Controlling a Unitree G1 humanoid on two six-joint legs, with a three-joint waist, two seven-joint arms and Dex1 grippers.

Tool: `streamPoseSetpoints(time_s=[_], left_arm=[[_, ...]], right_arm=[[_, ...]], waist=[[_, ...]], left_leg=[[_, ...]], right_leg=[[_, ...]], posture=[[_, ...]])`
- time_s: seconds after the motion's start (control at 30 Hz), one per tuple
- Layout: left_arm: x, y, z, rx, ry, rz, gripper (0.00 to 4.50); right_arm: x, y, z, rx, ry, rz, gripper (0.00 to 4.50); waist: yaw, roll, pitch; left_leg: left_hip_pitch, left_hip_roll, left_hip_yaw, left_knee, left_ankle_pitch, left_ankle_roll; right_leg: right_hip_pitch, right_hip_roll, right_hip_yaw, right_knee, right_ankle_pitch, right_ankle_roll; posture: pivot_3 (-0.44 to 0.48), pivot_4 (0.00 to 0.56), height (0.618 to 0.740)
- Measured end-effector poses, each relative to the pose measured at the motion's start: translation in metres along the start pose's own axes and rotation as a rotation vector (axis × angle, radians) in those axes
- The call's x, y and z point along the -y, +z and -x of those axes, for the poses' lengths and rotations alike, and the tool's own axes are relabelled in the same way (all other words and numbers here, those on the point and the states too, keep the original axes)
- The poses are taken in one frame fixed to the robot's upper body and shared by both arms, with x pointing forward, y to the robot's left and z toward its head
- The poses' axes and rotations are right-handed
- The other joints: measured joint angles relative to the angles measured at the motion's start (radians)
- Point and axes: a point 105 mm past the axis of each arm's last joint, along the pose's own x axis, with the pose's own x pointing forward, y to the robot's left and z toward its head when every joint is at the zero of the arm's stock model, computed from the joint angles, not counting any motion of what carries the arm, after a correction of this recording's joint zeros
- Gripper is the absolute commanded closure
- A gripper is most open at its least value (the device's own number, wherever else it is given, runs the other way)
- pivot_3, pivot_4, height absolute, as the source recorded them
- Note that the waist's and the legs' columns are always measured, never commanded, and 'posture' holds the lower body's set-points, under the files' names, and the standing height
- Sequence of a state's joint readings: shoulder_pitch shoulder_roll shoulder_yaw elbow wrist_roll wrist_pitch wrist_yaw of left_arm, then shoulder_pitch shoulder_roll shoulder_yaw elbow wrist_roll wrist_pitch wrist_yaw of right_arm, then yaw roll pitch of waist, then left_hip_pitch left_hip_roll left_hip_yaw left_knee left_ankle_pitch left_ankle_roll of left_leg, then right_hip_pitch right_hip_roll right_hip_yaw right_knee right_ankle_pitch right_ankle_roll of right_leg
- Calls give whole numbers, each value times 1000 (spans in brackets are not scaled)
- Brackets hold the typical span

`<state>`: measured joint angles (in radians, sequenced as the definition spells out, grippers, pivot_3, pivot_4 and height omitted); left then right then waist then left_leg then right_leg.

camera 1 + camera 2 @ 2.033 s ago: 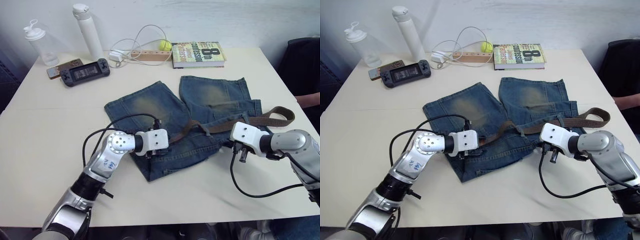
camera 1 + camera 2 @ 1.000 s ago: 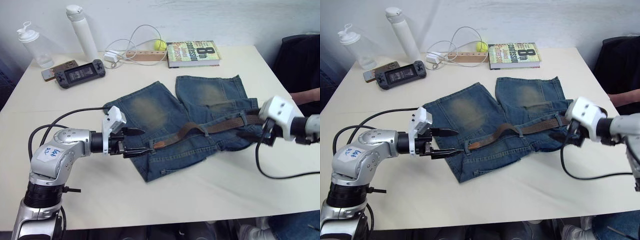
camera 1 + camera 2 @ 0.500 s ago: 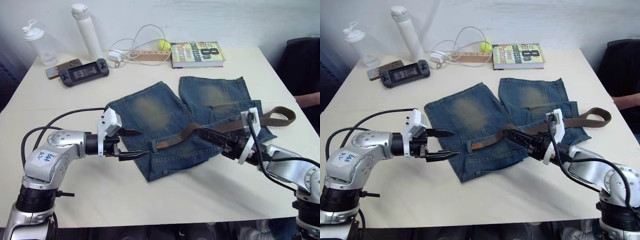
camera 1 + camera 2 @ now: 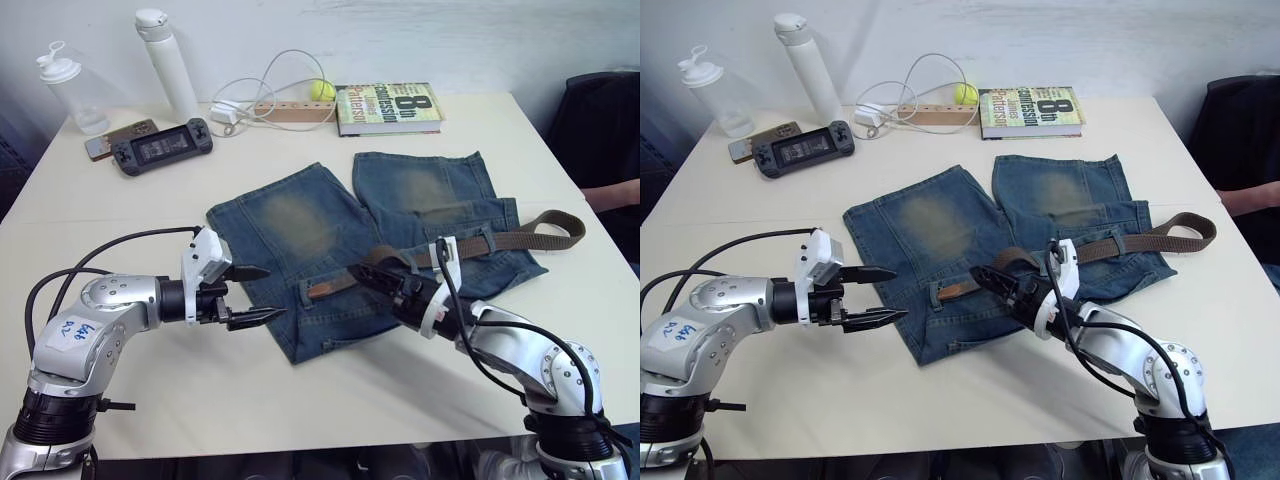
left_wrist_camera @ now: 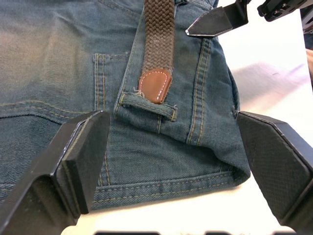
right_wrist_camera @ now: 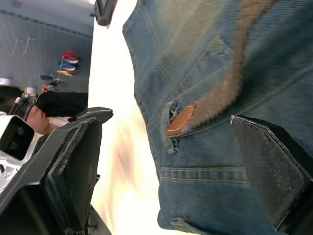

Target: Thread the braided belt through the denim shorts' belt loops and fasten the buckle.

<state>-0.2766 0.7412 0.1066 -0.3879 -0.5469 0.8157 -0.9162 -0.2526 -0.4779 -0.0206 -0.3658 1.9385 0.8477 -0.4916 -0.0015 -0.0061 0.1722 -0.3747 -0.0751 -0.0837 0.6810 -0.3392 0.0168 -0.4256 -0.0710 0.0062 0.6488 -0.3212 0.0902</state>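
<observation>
The denim shorts [image 4: 420, 205] lie flat mid-table, waistband toward me. The braided belt [image 4: 520, 239] runs along the waistband under belt loops [image 4: 487, 243]; its tan tip [image 5: 155, 85] rests at a loop [image 5: 146, 108] near the waistband's left end. I cannot make out the buckle. My left gripper [image 4: 275, 292] is open and empty, just left of the shorts, pointing at the tip. My right gripper [image 4: 368, 282] is open and empty, hovering over the belt right of the tip; one of its fingertips [image 5: 215, 22] shows in the left wrist view.
At the table's back stand two bottles [image 4: 165, 62], a phone [image 4: 112, 140], a game console [image 4: 160, 148], a white cable [image 4: 270, 85], a wooden block with a tennis ball [image 4: 321, 90] and a book [image 4: 386, 108]. A person's hand [image 4: 612, 194] shows at the right edge.
My right gripper swung in from the right end of the belt and moved left along the waistband toward the tan tip. The left gripper drew back slightly left, still open.
</observation>
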Motion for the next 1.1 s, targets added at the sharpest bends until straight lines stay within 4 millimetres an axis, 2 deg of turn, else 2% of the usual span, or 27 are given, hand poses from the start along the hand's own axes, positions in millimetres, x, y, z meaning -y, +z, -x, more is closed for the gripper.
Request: streamPoseSetpoints(time_s=[0.07,0.13,0.17,0.27,0.33,0.47,0.57,0.67,0.8,0.9,0.93,1.03,1.1], left_arm=[[1,-1,0,-1,3,2,0],[2,-2,0,-2,5,5,0],[3,-2,1,-4,4,4,0],[2,-3,4,-14,14,-3,0],[2,-2,2,-10,9,-11,0],[-1,-1,-2,-7,-1,-12,0],[1,0,-6,-8,-15,-22,0],[1,0,-7,-5,-17,-27,0],[1,0,-8,-3,-17,-28,0],[3,-1,-10,-2,-27,-33,0],[3,-2,-11,-6,-31,-34,0],[1,-6,-13,-14,-32,-25,0],[0,-7,-13,-15,-29,-25,0]], right_arm=[[5,-1,0,-35,-29,71,23],[6,3,7,-67,-32,223,23],[1,5,14,-95,-23,375,23],[-8,7,38,-254,-18,979,23],[8,3,43,-356,-8,1276,23],[50,-12,40,-521,62,1563,23],[54,-6,27,-500,115,1736,23],[52,-2,16,-457,136,1820,862],[56,-6,15,-484,170,1893,2815],[59,-2,23,-491,206,1973,4328],[59,2,28,-493,221,2007,4452],[61,19,41,-498,223,2102,4452],[70,31,52,-527,210,2138,4452]], waist=[[1,0,0],[4,1,1],[5,3,2],[7,2,1],[6,-1,-1],[3,-1,-1],[-2,-1,-1],[-1,-1,-1],[3,-1,-1],[15,-1,-1],[19,-1,0],[25,0,0],[25,0,0]], left_leg=[[0,0,0,0,0,0],[-1,0,0,0,-1,1],[-2,-1,1,1,-1,2],[-1,0,0,1,-2,3],[-1,1,0,1,-2,2],[-1,0,4,1,-2,2],[0,1,3,0,-2,1],[0,2,3,1,-2,0],[0,1,2,1,-2,0],[0,0,2,2,-2,0],[0,0,2,2,-2,0],[0,0,2,2,-2,0],[0,0,3,2,-2,0]], right_leg=[[0,0,0,0,0,0],[0,0,0,-1,0,0],[0,0,0,-2,0,0],[0,1,-1,-3,0,0],[1,3,-1,-4,0,0],[-1,2,2,-1,0,1],[-1,3,2,-1,0,1],[-1,3,2,-1,0,0],[0,3,2,-1,0,0],[0,2,2,-1,0,0],[0,2,2,-1,0,0],[0,2,2,-1,0,0],[0,2,2,-1,0,0]], posture=[[0,150,734],[0,150,734],[0,150,734],[0,150,734],[0,150,734],[0,150,734],[0,150,734],[0,150,734],[0,150,734],[0,150,734],[0,150,734],[0,150,734],[0,150,734]])
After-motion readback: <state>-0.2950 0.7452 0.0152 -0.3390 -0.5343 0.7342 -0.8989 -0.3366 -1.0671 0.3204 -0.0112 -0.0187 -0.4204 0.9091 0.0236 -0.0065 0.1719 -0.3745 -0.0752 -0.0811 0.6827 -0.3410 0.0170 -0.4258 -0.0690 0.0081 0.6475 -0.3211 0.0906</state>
